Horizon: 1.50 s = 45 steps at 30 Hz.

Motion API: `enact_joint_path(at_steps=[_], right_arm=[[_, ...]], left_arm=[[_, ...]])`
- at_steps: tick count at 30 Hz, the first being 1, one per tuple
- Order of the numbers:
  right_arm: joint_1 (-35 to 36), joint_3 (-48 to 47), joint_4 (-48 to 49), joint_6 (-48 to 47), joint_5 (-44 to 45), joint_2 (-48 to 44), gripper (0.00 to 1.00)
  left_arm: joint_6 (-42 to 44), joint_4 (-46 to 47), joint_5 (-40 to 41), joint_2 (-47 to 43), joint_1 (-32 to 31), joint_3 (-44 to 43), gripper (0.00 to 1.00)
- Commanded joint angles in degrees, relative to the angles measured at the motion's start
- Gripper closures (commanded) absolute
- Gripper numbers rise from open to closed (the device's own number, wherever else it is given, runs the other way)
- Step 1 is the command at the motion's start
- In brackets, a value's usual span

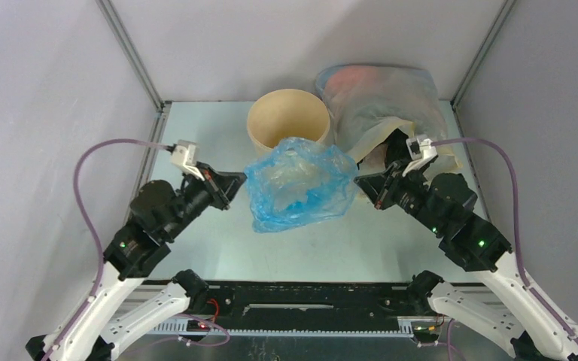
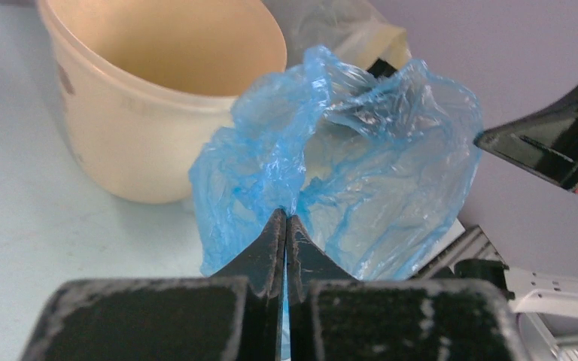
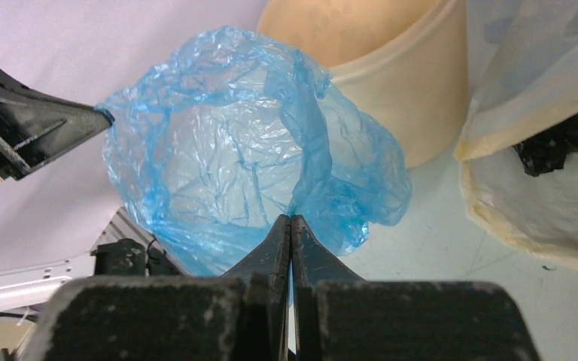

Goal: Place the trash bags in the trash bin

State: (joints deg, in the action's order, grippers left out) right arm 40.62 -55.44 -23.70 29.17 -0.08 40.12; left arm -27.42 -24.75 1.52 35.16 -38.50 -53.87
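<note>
Left claw (image 1: 243, 183) and right claw (image 1: 357, 182) are each clamped on opposite edges of the bag (image 1: 297, 184), crinkly see-through blue film spread between them just near of the bin (image 1: 286, 113). The bin is a smooth tan round tub, mouth up. A cloudy sack (image 1: 380, 105) sits just beside its right wall, with open worktop (image 1: 211, 135) on its left.

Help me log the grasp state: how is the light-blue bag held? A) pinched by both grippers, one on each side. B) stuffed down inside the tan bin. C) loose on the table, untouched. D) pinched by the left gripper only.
A: the left gripper and the right gripper each show fingers shut on the blue bag, which is spread between them, outside the tan bin.
</note>
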Motion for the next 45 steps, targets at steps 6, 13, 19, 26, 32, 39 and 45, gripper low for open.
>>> enact_joint_path(at_steps=[6,13,19,26,32,39,45], right_arm=[[-0.47,-17.18,3.11,-2.91,-1.98,8.94,1.00],[-2.90,-27.90,6.04,-5.13,-1.02,15.18,1.00],[-6.89,-32.56,10.32,-3.60,-1.64,21.86,1.00],[-11.32,-40.80,12.85,-2.41,-3.86,31.33,1.00],[-13.35,-48.55,9.46,-1.70,-7.19,38.67,1.00],[-13.78,-39.39,11.27,-1.78,-8.48,38.01,1.00],[-14.34,-33.34,10.34,-2.32,-13.21,38.35,1.00]], left_arm=[[8.92,-7.21,13.78,10.13,0.25,-22.73,1.00],[11.69,-5.04,17.90,18.39,1.56,-34.70,1.00],[9.55,2.75,20.33,23.27,7.16,-37.34,1.00],[5.77,10.41,18.61,30.47,14.35,-40.59,1.00],[5.14,13.66,15.80,34.40,16.41,-40.39,1.00],[3.00,18.37,9.33,36.55,16.44,-31.19,1.00],[3.16,18.56,6.39,38.18,16.42,-28.70,1.00]])
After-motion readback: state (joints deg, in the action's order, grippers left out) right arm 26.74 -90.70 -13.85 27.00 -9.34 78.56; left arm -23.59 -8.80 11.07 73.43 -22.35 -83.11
